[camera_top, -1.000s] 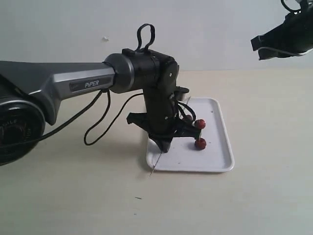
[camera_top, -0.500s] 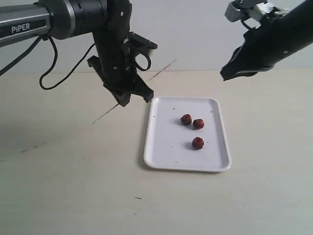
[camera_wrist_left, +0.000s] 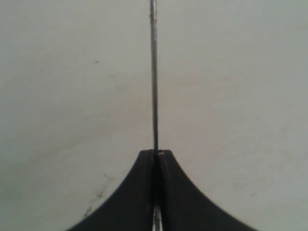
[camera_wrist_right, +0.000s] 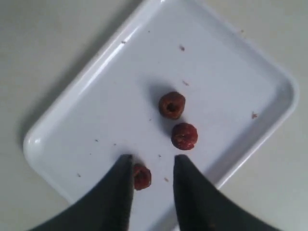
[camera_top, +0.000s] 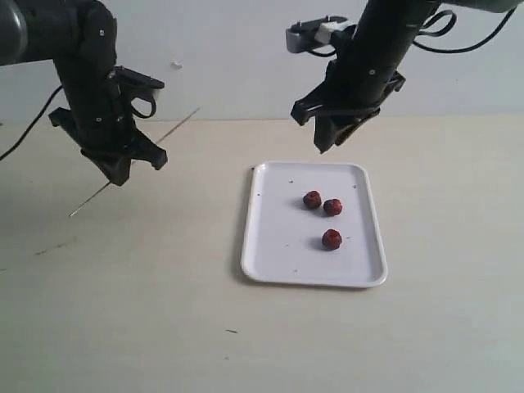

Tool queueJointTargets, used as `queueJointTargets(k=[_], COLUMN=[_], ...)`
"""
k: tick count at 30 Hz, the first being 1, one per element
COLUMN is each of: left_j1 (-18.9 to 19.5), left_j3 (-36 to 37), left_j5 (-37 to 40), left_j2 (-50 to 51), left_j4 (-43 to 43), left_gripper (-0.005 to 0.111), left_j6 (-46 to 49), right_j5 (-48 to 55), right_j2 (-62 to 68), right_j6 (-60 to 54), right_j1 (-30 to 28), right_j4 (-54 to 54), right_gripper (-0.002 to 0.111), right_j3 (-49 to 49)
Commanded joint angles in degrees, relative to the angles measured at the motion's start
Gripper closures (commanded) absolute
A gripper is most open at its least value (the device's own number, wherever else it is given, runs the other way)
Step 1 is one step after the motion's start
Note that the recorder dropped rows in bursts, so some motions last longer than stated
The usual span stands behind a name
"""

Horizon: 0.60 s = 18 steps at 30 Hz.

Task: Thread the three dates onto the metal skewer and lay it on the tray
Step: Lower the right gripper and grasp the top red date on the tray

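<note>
On the left, above the bench [camera_top: 123, 311], the left tool [camera_top: 119, 173] is clenched on the metal skewer [camera_top: 176, 128], a thin grey rod held slanted in the air, likely ready for threading. Rightward, the right tool [camera_top: 327, 144] hangs released over the white tray [camera_top: 282, 241], probably lining up on the three dates [camera_top: 332, 207], wrinkled, dark red, lying loose there

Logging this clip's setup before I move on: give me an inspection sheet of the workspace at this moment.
Surface: pale table, a few small dark marks.
Job's things: three dates loose on the white tray; metal skewer held aloft, nothing threaded on it.
Clutter: nothing seen beyond dark specks on the tray.
Grippers: left gripper shut on the skewer; right gripper open, empty, above the tray.
Cables: black cables along both arms, away from the tray.
Surroundings: plain pale wall.
</note>
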Motion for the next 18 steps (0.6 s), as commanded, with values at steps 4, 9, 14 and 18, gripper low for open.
queueJointTargets(k=[4, 9, 14, 18], left_j1=[-0.2, -0.3, -0.3, -0.3], left_j3=[0.3, 0.3, 0.3, 0.3], left_j5=[-1.9, -2.5, -2.7, -2.8], left_j2=[-3.0, -3.0, -3.0, -3.0], left_j4=[-4.7, -5.1, -5.1, -5.1], left_gripper=[0.107, 0.107, 0.107, 0.107], left_j6=[2.2, 2.8, 2.8, 2.8], right_j5=[1.9, -1.5, -4.8, -4.8], right_j2=[9.4, 12.2, 13.7, 15.2], right_j6=[1.1, 0.5, 0.5, 0.5], right_j1=[-0.1, -0.1, -0.1, -0.1], right_j4=[-0.4, -0.5, -0.5, -0.5], right_gripper=[0.061, 0.059, 0.059, 0.059], right_j3=[-4.5, -4.5, -6.0, -8.2])
